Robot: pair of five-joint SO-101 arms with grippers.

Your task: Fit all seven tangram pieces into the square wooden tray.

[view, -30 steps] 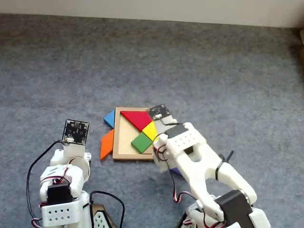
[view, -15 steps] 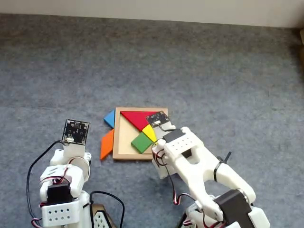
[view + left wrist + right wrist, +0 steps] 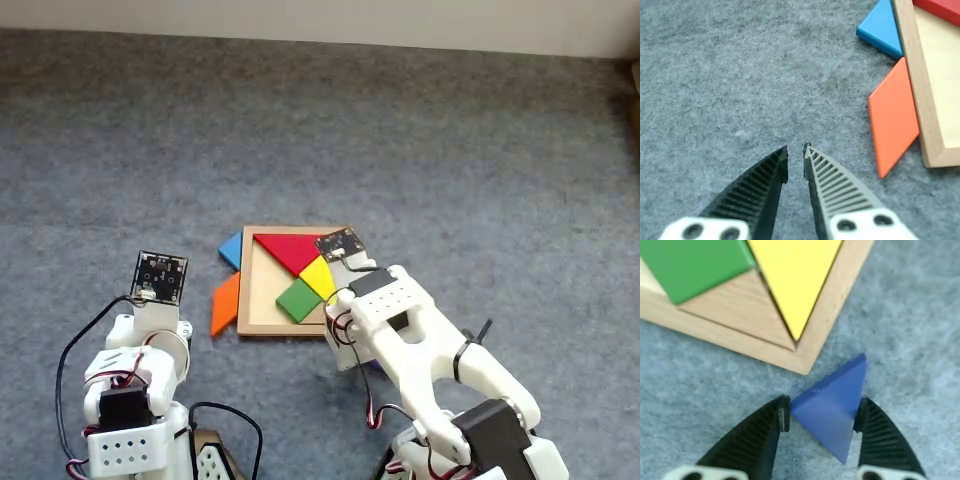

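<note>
My right gripper (image 3: 821, 412) is just outside the near corner of the tray (image 3: 826, 335). Its jaws are closing on the dark blue triangle (image 3: 832, 405), one on each side. The piece looks tipped up off the floor, close to that corner but not in the tray.

My left gripper (image 3: 795, 152) hangs over bare carpet, well off from the tray's left side. Its jaws are almost together, with a thin slit between them, and hold nothing.

Inside the tray I see the green square (image 3: 695, 262), the yellow triangle (image 3: 795, 275) and, at the far side, the red triangle (image 3: 285, 250). So I think we are about half done.

The orange parallelogram (image 3: 224, 303) lies just beside the tray's left rim, and the light blue triangle (image 3: 232, 250) sits at its far left corner. Both need to go in. My right arm hides part of the tray, so I cannot tell about the seventh piece.

Everything sits on grey carpet (image 3: 450, 150). Far past the tray is a pale wall (image 3: 300, 15).
</note>
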